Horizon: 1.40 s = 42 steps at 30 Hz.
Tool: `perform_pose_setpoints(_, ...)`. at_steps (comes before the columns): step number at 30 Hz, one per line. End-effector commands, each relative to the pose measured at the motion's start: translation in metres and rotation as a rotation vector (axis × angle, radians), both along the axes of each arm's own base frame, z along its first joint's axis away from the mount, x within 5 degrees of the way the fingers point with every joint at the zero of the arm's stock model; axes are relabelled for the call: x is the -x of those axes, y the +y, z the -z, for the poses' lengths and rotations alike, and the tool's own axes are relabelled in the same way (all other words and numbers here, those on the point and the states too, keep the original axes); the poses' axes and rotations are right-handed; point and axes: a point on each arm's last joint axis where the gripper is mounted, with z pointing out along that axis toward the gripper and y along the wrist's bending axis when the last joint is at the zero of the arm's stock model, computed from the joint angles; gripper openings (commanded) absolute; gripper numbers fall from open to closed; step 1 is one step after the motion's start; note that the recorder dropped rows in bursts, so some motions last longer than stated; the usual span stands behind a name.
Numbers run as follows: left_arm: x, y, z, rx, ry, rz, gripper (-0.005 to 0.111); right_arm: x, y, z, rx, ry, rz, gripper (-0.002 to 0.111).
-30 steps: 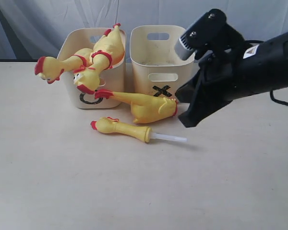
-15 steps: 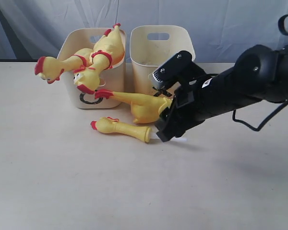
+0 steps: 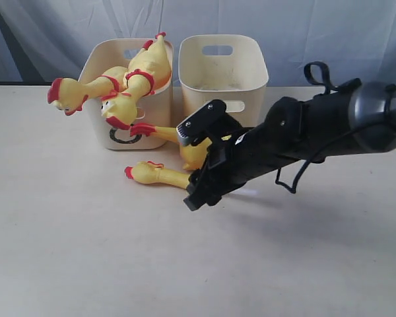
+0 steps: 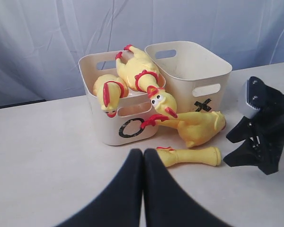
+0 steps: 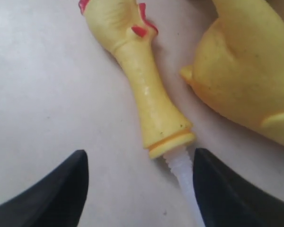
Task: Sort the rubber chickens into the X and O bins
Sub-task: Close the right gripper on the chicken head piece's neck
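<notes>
Two whole rubber chickens (image 3: 148, 66) (image 3: 86, 87) lie in the O bin (image 3: 99, 125), heads hanging over its front. The X bin (image 3: 218, 72) stands beside it with no chicken showing inside. In front lie two broken pieces: a fat body piece (image 3: 195, 153) and a head-and-neck piece (image 3: 160, 174) with a white tube (image 5: 182, 172) at its cut end. My right gripper (image 5: 139, 158) is open, low over the table, its fingers on either side of that cut end. My left gripper (image 4: 143, 152) is shut on nothing, back from the pieces.
The bins stand close together at the back of the pale table (image 3: 86, 251), before a grey-blue curtain (image 3: 317, 33). In the exterior view the right arm (image 3: 303, 135) stretches across the X bin's front and hides its mark.
The right arm has swung down and to the left, from beside the X bin to the table. Its open gripper now straddles the cut end of the head-and-neck piece.
</notes>
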Motion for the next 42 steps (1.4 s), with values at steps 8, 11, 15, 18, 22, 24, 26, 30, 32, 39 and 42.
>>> perform_pose_setpoints(8,0.001,0.000,0.001,0.006,0.004,0.000,0.000,-0.014,0.005,0.024,0.025,-0.052,0.040,0.061)
perform_pose_setpoints(11,0.001,0.000,0.001,0.006,0.004,0.000,0.000,-0.015,0.006,0.031,0.035,-0.041,0.041,0.061)
perform_pose_setpoints(15,0.001,0.000,0.001,0.006,0.004,0.000,0.000,-0.021,0.011,0.037,0.034,-0.038,0.044,0.061)
perform_pose_setpoints(18,0.001,0.000,0.001,0.006,0.004,0.000,0.000,-0.024,0.014,0.040,0.034,-0.033,0.041,0.061)
perform_pose_setpoints(22,0.001,0.000,0.001,0.006,0.004,0.000,0.000,-0.027,0.015,0.048,0.043,-0.032,0.046,0.061)
perform_pose_setpoints(24,0.001,0.000,0.001,0.006,0.004,0.000,0.000,-0.027,0.014,0.052,0.050,-0.027,0.048,0.061)
perform_pose_setpoints(26,0.001,0.000,0.001,0.005,0.006,0.000,0.000,-0.027,0.014,0.058,0.059,-0.016,0.048,0.061)
perform_pose_setpoints(30,0.001,0.000,0.001,0.005,0.006,0.000,0.000,-0.027,0.014,0.060,0.062,-0.015,0.049,0.061)
perform_pose_setpoints(32,0.001,0.000,0.001,0.005,0.006,0.000,0.000,-0.028,0.014,0.060,0.057,-0.017,0.057,0.058)
perform_pose_setpoints(39,0.001,0.000,0.001,0.005,0.006,0.000,0.000,-0.025,0.014,0.061,0.053,0.014,0.058,0.021)
perform_pose_setpoints(42,0.001,0.000,0.001,0.005,0.006,0.000,0.000,-0.023,0.015,0.062,0.056,0.039,0.046,-0.001)
